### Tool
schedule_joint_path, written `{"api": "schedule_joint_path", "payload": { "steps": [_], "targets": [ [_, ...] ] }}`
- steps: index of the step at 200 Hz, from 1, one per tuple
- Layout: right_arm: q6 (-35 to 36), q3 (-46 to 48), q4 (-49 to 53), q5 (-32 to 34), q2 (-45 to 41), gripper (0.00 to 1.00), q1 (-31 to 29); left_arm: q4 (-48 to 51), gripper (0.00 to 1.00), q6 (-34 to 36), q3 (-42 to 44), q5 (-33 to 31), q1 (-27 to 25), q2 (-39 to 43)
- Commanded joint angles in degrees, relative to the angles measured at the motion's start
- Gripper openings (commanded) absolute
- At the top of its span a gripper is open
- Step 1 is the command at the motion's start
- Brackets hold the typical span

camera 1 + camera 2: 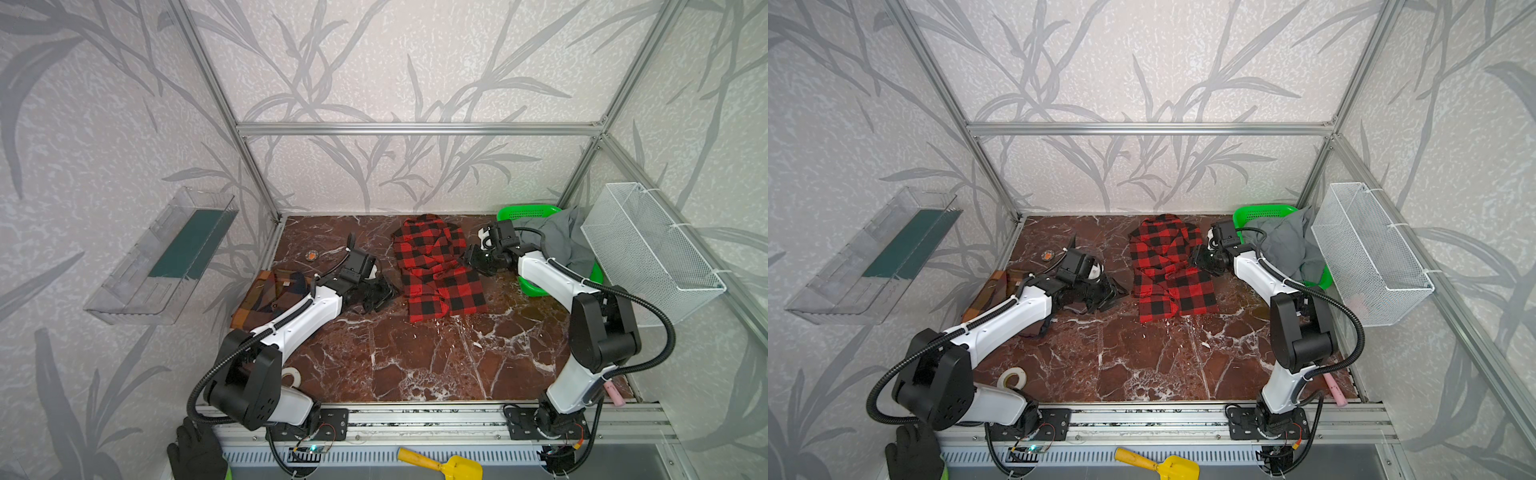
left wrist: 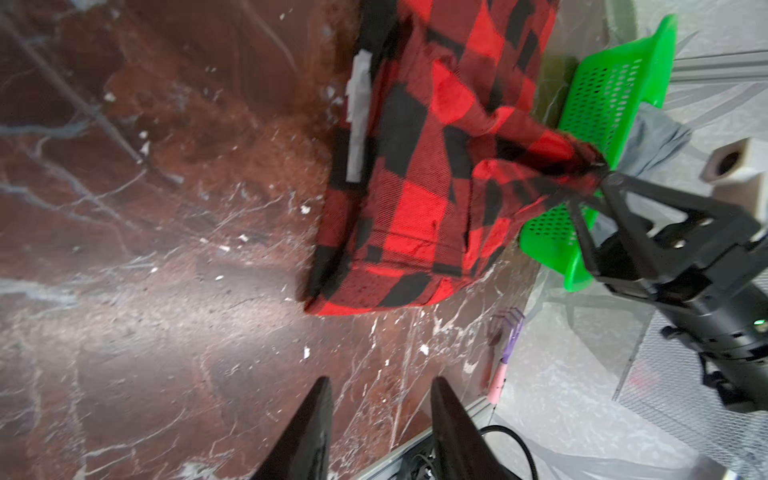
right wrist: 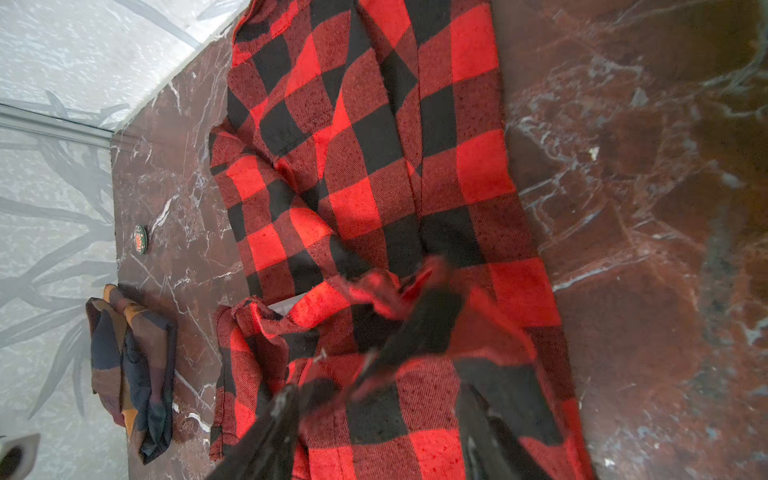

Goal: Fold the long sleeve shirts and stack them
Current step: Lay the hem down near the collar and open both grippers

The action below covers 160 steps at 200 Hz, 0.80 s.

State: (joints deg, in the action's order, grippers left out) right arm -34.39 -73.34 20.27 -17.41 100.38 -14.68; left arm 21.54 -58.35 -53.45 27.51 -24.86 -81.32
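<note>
**Both grippers flank the red check shirt, jaws apart**

We see the red-and-black shirt (image 1: 436,270) lying partly folded on the table (image 1: 415,365), toward 12 o'clock, long axis running 12 to 6. The brown plaid shirt (image 1: 270,293) sits folded at the 9 o'clock edge.

The left arm reaches from its 7 o'clock base toward 1 o'clock. Its forearm crosses over the plaid shirt and the wrist is low. The left gripper (image 1: 384,293) is at the red shirt's 9 o'clock, fingers spread and empty, just beside the cloth.

The right arm rises from 5 o'clock, elbow high, forearm toward 11. The right gripper (image 1: 473,258) is at the shirt's 3 o'clock, fingers spread, with a raised cloth fold touching one tip.
</note>
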Motion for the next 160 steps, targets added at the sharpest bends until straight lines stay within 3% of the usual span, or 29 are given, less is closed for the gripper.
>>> {"api": "schedule_joint_path", "payload": {
  "steps": [1, 84, 112, 160],
  "targets": [
    [1.1, -3.3, 3.2, 0.1, 1.0, 0.60, -0.1, 0.8, 0.41, 2.0, 2.5, -1.8, -0.3, 2.2],
    [0.7, -0.8, 1.1, -2.5, -0.9, 0.61, -1.5, -2.7, 0.44, 5.4, -5.0, -4.7, -2.6, -6.0],
    [-0.2, 1.5, -1.5, -6.8, 0.7, 0.61, -1.9, -1.5, 0.44, 7.3, -8.2, -5.3, -3.3, -11.5],
    [-0.8, 0.8, -4.1, -6.9, 3.9, 0.61, -3.6, 0.2, 0.44, 10.0, -10.2, -7.8, -3.4, -15.3]
  ]
}}
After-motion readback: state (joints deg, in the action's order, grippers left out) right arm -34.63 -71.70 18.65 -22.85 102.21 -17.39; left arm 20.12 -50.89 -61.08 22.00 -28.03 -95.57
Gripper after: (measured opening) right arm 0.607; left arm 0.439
